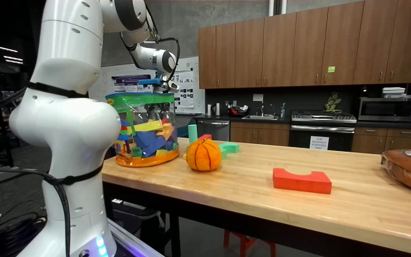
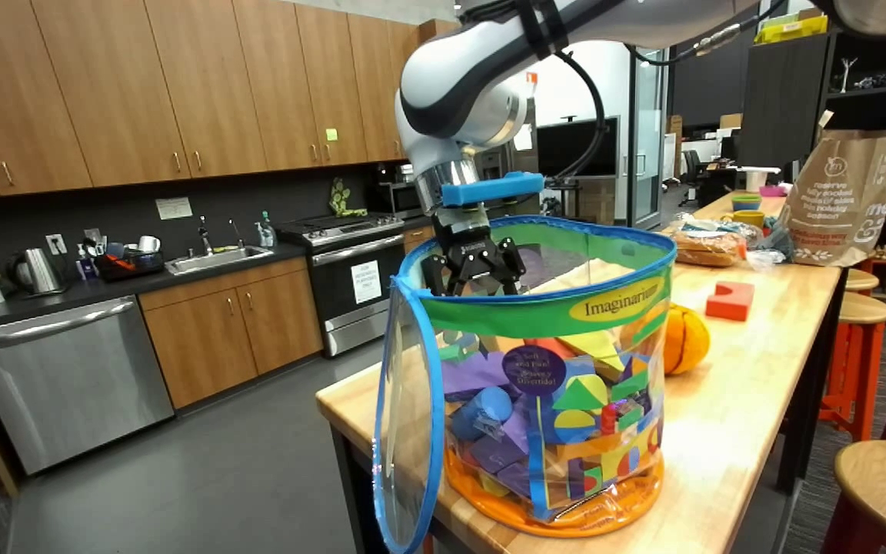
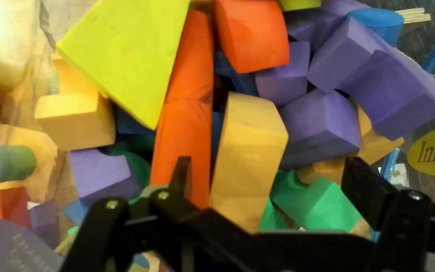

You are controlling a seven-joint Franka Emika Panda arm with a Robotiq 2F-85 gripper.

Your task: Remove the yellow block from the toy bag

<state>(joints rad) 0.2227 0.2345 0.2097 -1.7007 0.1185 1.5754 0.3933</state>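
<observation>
Yellow block (image 3: pixel 127 56): top cut off in wrist view
Bread (image 1: pixel 407 166) by worktop (image 1: pixel 248 169) edge, kitchen side: cut off
Bag (image 1: pixel 132 100): partly behind arm (image 1: pixel 70 121) in an exterior view

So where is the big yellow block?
The big yellow block lies in the toy bag, upper left in the wrist view, beside the long orange piece.

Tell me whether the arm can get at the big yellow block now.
Probably yes: the open gripper hangs inside the toy bag, and nothing covers what the wrist view shows of the big yellow block. It likely must shift first, as the block isn't between its fingers.
</observation>
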